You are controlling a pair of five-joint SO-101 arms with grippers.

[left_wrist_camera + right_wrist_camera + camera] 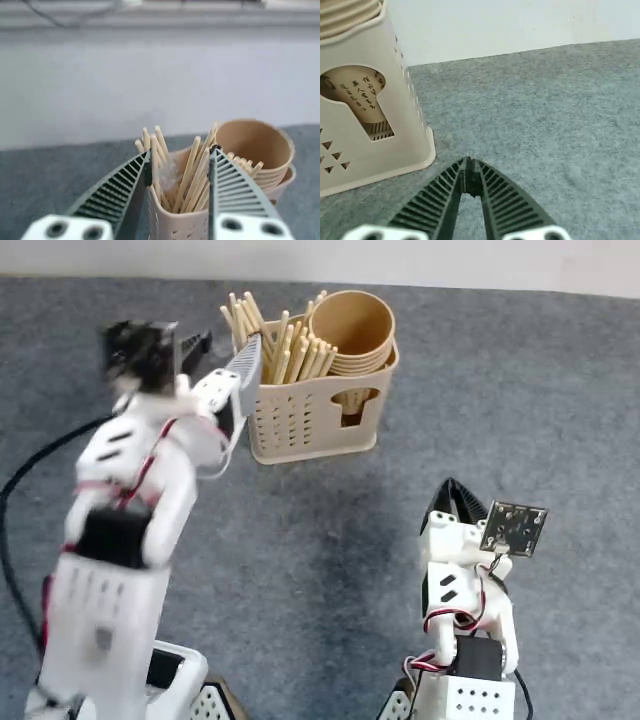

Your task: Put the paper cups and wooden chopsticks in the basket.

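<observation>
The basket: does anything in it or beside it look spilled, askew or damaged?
Nothing stands out. The basket stands upright, the chopsticks lean loosely at one end of it, and the stacked paper cups sit straight at the other end.

Left gripper (180,152) open, jaws spread on either side of the wooden chopsticks (192,170) that stand upright in the beige basket (175,220). Stacked paper cups (255,145) sit in the same basket, just beside the chopsticks. Grey table (50,170) underneath, pale wall (150,75) on the far side.
</observation>
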